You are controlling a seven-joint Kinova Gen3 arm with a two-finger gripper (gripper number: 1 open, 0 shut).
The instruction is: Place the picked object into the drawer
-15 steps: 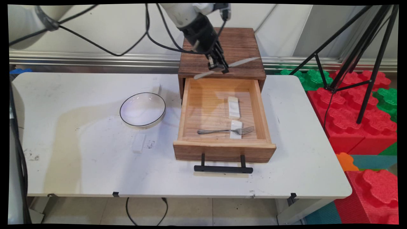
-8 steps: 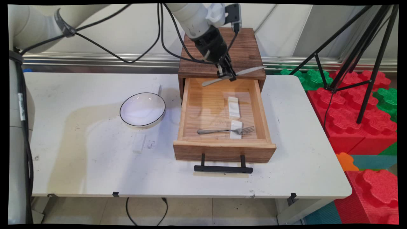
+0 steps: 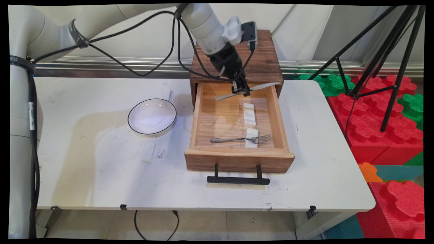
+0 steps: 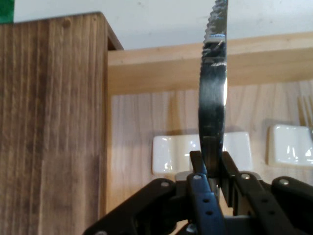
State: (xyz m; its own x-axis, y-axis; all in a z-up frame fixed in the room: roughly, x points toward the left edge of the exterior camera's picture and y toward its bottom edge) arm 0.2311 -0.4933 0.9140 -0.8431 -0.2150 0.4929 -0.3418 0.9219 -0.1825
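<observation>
My gripper [image 3: 241, 90] clamped knife [image 3: 249, 90] over drawer [image 3: 237, 154] back edge; best kept level, lowered squarely onto white rest [image 3: 249, 114].

Bright, even indoor light.
Soft shadows lie under the drawer [image 3: 238, 128] and beside the bowl [image 3: 152, 116]; glare streaks the knife [image 4: 213, 93] blade; the hand view's near linkage looks soft.

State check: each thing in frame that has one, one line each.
End effector: shut on knife, above the drawer's back end.
Knife: held off the drawer floor, roughly level.
Drawer: pulled open.
Fork: lying in drawer, tines on the near rest.
Far rest: bare.
Bowl: upright, empty.
</observation>
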